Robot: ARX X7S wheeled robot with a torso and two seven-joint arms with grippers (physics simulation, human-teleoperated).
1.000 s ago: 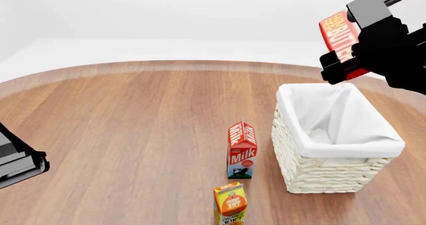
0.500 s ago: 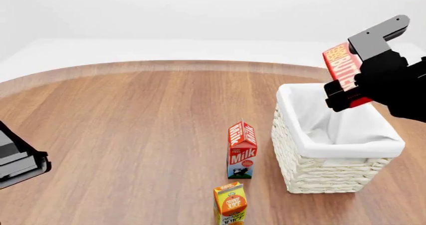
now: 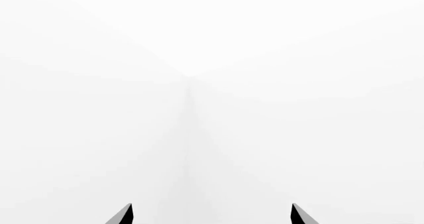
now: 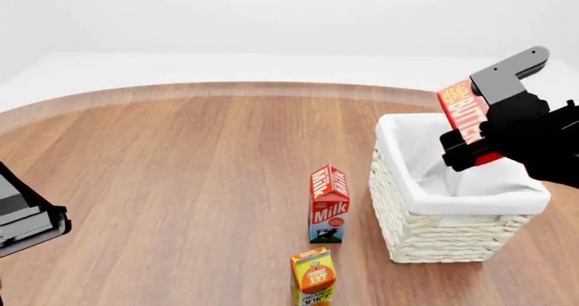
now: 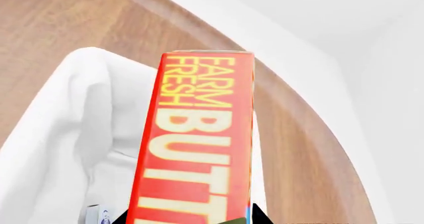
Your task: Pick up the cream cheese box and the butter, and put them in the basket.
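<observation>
My right gripper [image 4: 484, 119] is shut on the butter [image 4: 463, 109], a red-orange box with yellow lettering, and holds it tilted over the far right part of the basket [image 4: 425, 235], its lower end level with the rim. In the right wrist view the butter [image 5: 198, 144] fills the middle above the white lining [image 5: 79, 124], between my fingertips [image 5: 258, 218]. A small white box corner with a blue mark [image 5: 99, 215], which looks like the cream cheese box, lies on the basket floor. My left gripper [image 4: 32, 221] is open and empty at the table's left edge.
A red-and-white milk carton [image 4: 329, 203] stands just left of the basket. An orange juice carton [image 4: 313, 277] stands in front of it near the table's front edge. The round wooden table [image 4: 181, 163] stretches left. The left wrist view shows only white background.
My right gripper has come down and slightly nearer with the butter, from above the basket's far rim to just over its opening. The left arm has barely moved.
</observation>
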